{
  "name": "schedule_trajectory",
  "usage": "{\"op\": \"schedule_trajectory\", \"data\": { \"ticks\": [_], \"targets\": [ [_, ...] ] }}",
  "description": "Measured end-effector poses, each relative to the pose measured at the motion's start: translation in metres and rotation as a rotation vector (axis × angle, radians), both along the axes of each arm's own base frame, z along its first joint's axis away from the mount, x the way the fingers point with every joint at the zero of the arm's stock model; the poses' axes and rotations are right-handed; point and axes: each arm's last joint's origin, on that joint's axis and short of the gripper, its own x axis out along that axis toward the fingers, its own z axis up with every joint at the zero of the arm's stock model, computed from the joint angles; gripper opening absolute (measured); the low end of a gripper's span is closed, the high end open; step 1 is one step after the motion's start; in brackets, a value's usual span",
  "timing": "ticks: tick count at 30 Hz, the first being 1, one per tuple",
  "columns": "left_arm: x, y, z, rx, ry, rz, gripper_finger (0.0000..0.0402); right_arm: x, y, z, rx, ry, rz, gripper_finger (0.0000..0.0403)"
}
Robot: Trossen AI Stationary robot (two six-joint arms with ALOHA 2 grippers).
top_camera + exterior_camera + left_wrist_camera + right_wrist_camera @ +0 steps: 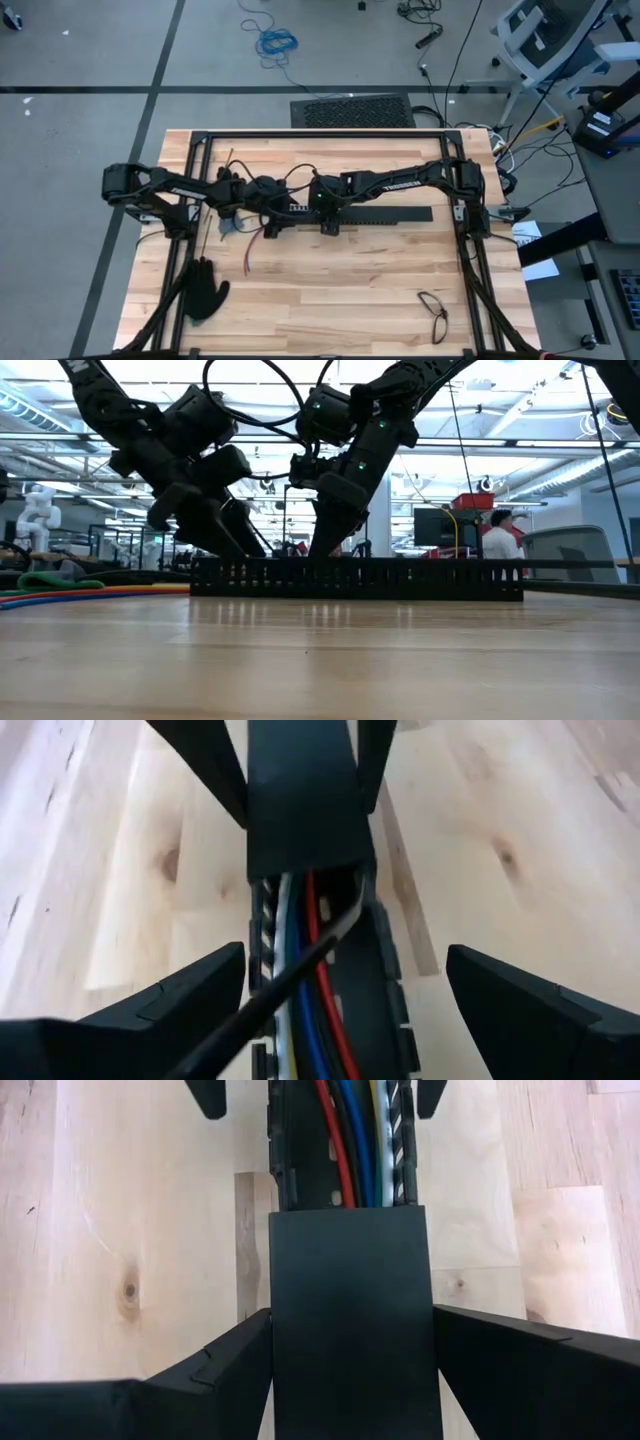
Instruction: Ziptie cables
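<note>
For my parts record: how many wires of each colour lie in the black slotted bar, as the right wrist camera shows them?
Inside the black slotted bar:
red wire: 1
black wire: 1
blue wire: 1
yellow-green wire: 1
white wire: 1
Total: 5

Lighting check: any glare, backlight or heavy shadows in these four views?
Low view: bright ceiling lights behind, so the arms and the slotted bar go to silhouette; faint sheen on the table. High view: even light, no hard shadows. Both wrist views: evenly lit, no glare, the cables show their colours clearly.
</note>
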Motion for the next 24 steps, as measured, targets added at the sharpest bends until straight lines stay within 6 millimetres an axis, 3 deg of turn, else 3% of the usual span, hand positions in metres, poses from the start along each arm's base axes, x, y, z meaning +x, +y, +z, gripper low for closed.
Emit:
{"op": "schedule_trajectory", "data": {
  "ticks": [13, 20, 24],
  "targets": [
    [0.006, 0.001, -0.001, -0.005, -0.056, 0.008, 0.0342, -0.001, 0.000, -0.001, 0.000, 0.007, 0.001, 0.0247],
    [0.011, 0.002, -0.022, -0.020, 0.005, 0.010, 0.0342, -0.001, 0.000, -0.002, 0.001, 0.007, 0.001, 0.0247],
    [0.014, 0.003, -0.023, -0.015, -0.021, 0.011, 0.0342, -0.001, 0.000, -0.002, 0.001, 0.007, 0.000, 0.0247]
  ]
}}
